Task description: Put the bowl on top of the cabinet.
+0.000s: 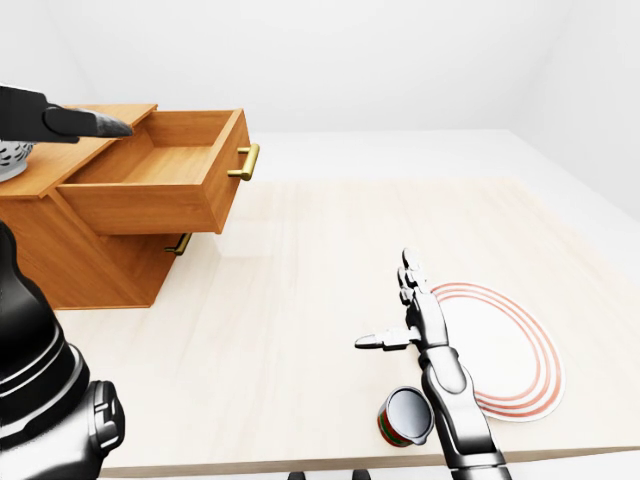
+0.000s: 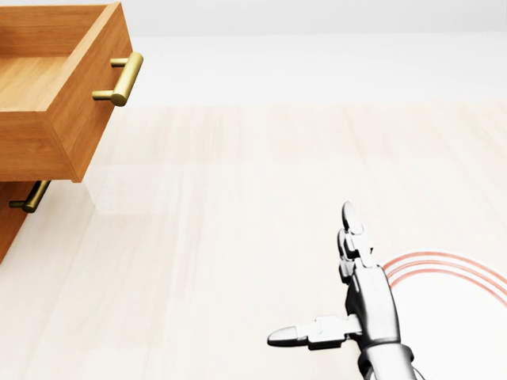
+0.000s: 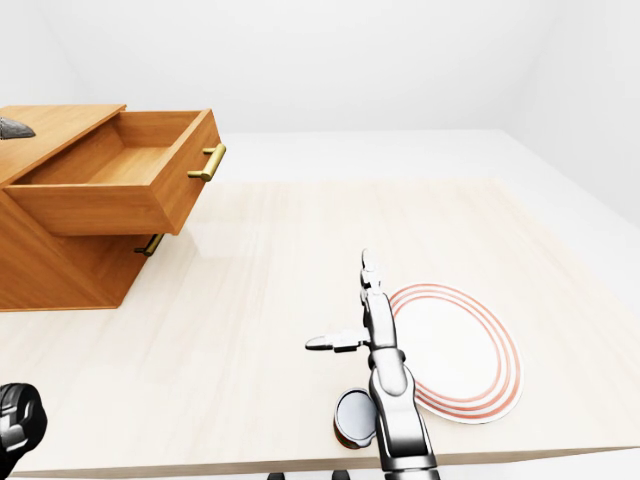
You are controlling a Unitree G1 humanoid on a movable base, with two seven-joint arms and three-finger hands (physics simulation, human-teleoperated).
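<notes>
Bowl (image 1: 12,160) under left robot hand (image 1: 60,120), atop cabinet (image 1: 70,250).

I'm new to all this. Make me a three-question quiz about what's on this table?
1. True or false: the cabinet's top drawer is pulled open.
2. Which lies beside the right hand? A) striped plate B) fork C) book
3. Fill in: the bowl sits at the left-eye view's ___ edge, on the cabinet top.

Key: 1 true; 2 A, the plate; 3 left.
</notes>
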